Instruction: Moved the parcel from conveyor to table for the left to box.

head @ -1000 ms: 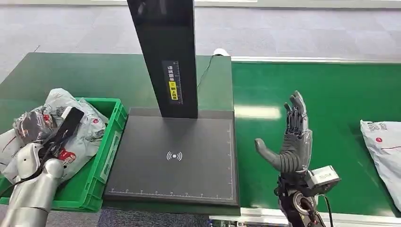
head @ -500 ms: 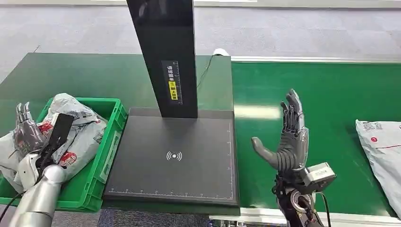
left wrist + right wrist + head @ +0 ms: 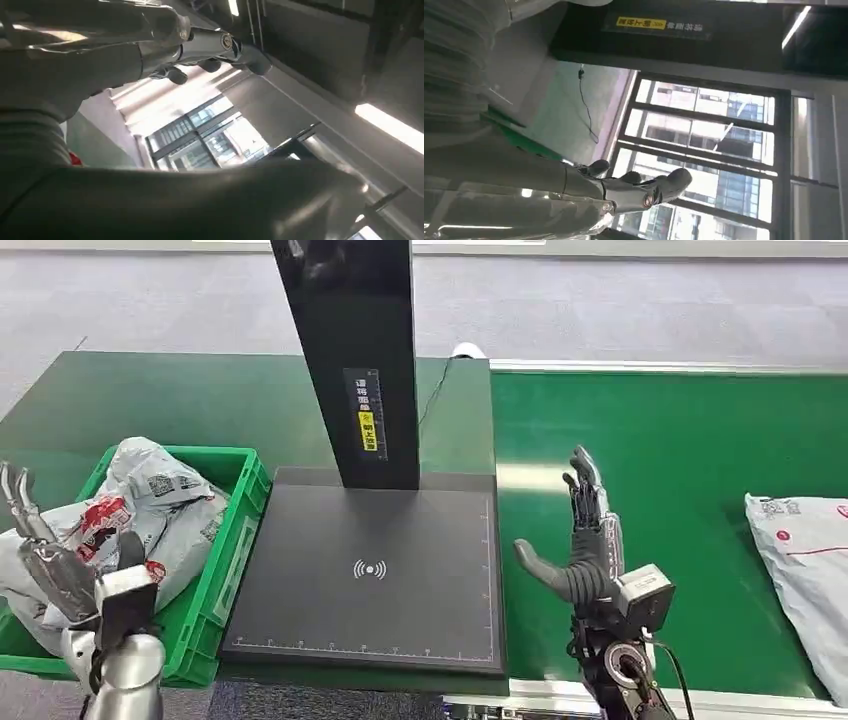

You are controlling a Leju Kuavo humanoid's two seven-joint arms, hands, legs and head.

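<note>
A grey parcel (image 3: 808, 580) lies on the green conveyor (image 3: 700, 440) at the far right edge of the head view. My right hand (image 3: 583, 545) stands upright over the belt beside the black scanner plate (image 3: 370, 575), fingers spread and holding nothing, well left of that parcel. My left hand (image 3: 45, 555) is raised at the near left corner of the green box (image 3: 215, 570), fingers apart and empty. Several grey parcels (image 3: 150, 505) lie in the box. In the left wrist view my left hand (image 3: 165, 55) has its fingers extended. My right hand (image 3: 589, 192) looks likewise in its wrist view.
A tall black scanner post (image 3: 350, 360) rises from the back of the plate. The dark green table (image 3: 180, 400) spreads behind the box. A black cable (image 3: 440, 380) runs along the table beside the post. The conveyor's pale front rail (image 3: 760, 702) borders the belt.
My left hand has pulled back out of the box toward me and now stands at its near left corner. My right hand has shifted left and nearer. The parcel on the belt has moved left.
</note>
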